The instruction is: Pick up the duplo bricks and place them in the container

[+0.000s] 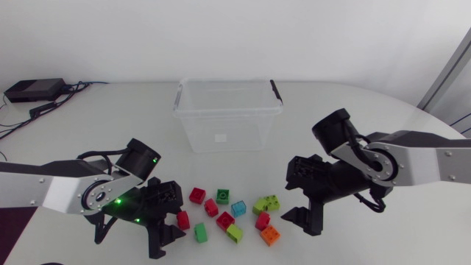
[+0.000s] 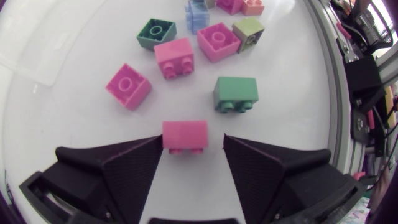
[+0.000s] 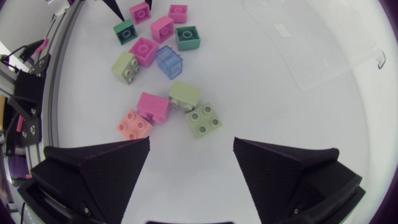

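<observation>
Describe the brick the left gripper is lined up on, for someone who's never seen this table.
In front of the clear container lies a cluster of bricks. The red brick is at the cluster's left end, between the open fingers of the left gripper; the other reds lie farther right.

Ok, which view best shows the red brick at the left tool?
Left wrist view: red brick lies large inside the open left tool. Head view shows it small beside that tool; right wrist view, tiny and far.
</observation>
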You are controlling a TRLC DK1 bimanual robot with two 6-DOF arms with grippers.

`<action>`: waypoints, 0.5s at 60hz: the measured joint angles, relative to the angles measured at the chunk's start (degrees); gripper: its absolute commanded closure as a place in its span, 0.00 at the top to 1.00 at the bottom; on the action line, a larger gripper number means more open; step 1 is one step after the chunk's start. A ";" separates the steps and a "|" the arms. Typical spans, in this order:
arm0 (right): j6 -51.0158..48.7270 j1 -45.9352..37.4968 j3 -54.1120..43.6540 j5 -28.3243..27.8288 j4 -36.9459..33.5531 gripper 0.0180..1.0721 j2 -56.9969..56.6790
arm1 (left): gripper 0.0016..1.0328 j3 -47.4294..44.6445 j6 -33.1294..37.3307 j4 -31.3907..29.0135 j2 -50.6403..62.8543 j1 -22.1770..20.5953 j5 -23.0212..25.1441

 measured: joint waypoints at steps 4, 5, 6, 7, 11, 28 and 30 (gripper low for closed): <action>-0.79 0.72 0.44 0.31 0.07 0.92 1.46 | 0.48 0.00 0.00 1.01 0.57 -0.48 0.39; -1.03 0.81 0.59 0.33 0.07 0.92 1.77 | 0.46 0.00 0.00 1.16 0.66 -0.63 0.50; -1.29 0.96 0.74 0.31 0.07 0.92 2.27 | 0.44 0.00 0.00 1.57 0.70 -0.74 0.59; -1.55 1.11 0.87 0.33 0.07 0.91 2.60 | 0.44 0.00 0.00 1.77 0.72 -0.83 0.72; -2.08 1.44 1.51 1.25 0.11 0.87 4.02 | 0.39 0.00 0.00 2.29 0.72 -1.31 1.18; -4.61 1.73 5.44 2.16 0.81 0.85 9.75 | 0.34 0.00 0.04 2.34 -0.76 -1.49 1.44; -4.61 1.90 5.88 2.73 1.09 0.83 10.64 | 0.33 0.00 0.07 2.34 -1.20 -1.49 1.44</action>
